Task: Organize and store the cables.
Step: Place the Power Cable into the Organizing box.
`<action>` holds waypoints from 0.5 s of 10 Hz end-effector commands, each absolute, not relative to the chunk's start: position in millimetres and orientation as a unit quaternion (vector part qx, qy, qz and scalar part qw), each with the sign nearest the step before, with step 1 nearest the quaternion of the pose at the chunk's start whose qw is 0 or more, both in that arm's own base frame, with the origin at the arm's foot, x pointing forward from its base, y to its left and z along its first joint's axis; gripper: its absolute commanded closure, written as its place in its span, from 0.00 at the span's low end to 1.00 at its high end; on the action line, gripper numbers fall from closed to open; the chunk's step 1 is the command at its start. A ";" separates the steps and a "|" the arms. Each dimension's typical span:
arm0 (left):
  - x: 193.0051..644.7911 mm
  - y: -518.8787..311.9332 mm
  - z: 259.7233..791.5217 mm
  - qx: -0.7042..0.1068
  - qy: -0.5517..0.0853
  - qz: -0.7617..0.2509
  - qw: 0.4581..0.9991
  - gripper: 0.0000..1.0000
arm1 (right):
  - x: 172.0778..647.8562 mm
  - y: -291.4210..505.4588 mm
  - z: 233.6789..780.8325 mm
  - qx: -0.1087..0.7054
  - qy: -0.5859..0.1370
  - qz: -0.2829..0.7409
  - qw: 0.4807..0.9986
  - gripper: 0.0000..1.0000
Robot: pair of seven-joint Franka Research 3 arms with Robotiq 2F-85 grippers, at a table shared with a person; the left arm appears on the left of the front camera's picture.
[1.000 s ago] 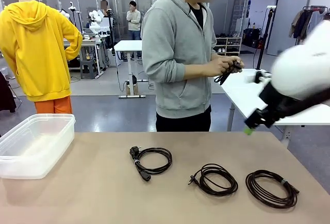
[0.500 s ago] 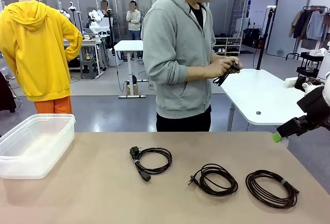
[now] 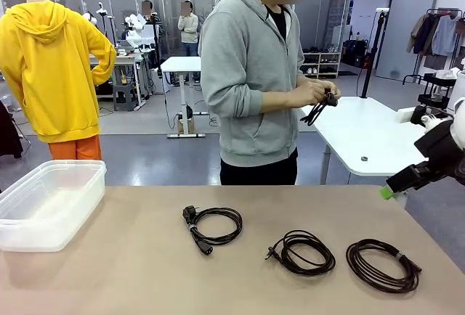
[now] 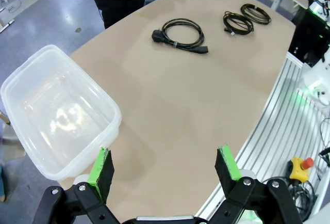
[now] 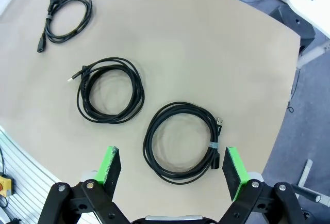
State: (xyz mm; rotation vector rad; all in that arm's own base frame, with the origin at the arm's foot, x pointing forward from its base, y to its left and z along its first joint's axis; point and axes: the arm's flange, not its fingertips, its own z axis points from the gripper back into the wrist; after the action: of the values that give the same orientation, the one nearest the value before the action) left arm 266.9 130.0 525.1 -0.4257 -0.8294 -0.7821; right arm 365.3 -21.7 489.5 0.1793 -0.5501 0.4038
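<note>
cables [image 5: 213, 149]: black | container [image 3: 51, 210]: translucent white | surface [image 3: 131, 275]: plain tan | person's hoodie [image 3: 243, 75]: plain grey

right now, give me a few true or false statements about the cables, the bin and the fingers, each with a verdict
1. Three coiled cables lie on the table. True.
2. The clear bin holds a cable. False: it is empty.
3. The right arm's fingers are shut on the rightmost coil. False: they are open above it, not touching.
4. The person holds another cable in both hands. True.
5. The left arm's fingers are open near the bin. True.
</note>
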 end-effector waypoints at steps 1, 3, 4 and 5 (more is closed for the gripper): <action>266.8 130.6 525.7 -0.207 -0.393 -0.376 0.813 0.00 | 365.3 -21.8 489.5 0.088 -0.269 0.198 0.938 0.00; 266.8 130.6 525.7 -0.207 -0.393 -0.376 0.813 0.00 | 347.7 -60.4 473.8 0.091 -0.284 0.315 0.901 0.00; 266.8 130.6 525.7 -0.207 -0.393 -0.376 0.813 0.00 | 340.0 -88.4 461.8 0.132 -0.296 0.352 0.878 0.00; 266.8 130.6 525.7 -0.207 -0.393 -0.376 0.813 0.00 | 334.2 -111.7 453.6 0.143 -0.316 0.376 0.859 0.00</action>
State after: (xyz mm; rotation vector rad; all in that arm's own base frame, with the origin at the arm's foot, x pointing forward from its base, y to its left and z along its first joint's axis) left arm 266.9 129.8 525.2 -0.4257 -0.8294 -0.7823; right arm 354.7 -87.1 476.0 0.2108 -0.6215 0.6964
